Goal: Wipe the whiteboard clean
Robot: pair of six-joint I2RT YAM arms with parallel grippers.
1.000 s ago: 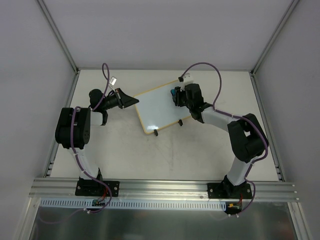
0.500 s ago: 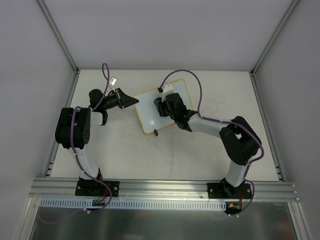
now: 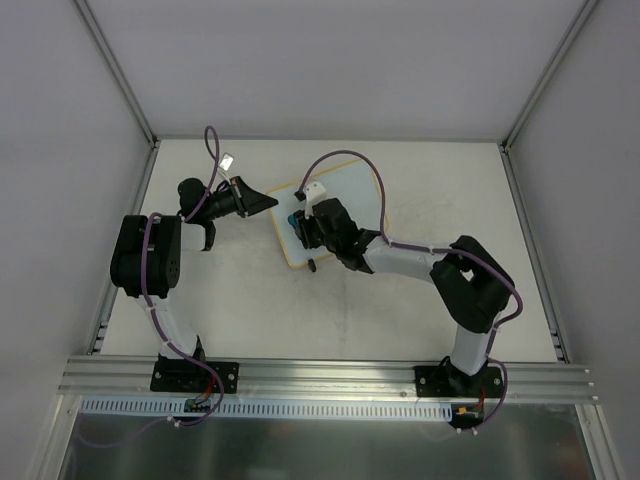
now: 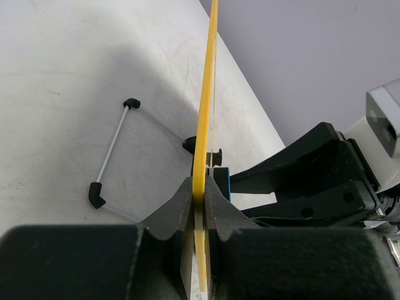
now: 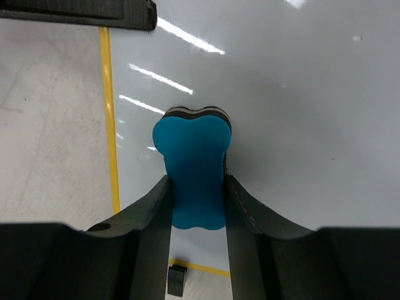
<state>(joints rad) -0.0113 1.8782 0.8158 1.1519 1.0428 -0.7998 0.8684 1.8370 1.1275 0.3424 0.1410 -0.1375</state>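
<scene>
R gripper (image 3: 298, 225), jaws clamped on the blue eraser (image 5: 190, 175), has swept across the whiteboard (image 3: 352, 192) from its R end to its L end. Pad now sits just inside the board's L frame. L gripper (image 4: 200, 187) stays pinched shut on the board's L edge, steadying it. Board looks clean near the pad, so the pass is prob. nearly done.

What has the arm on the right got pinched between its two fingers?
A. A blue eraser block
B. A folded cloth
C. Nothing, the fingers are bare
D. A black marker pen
A: the right wrist view shows the right gripper clamped on both sides of a blue eraser, its tip at the glossy face of the whiteboard.
</scene>
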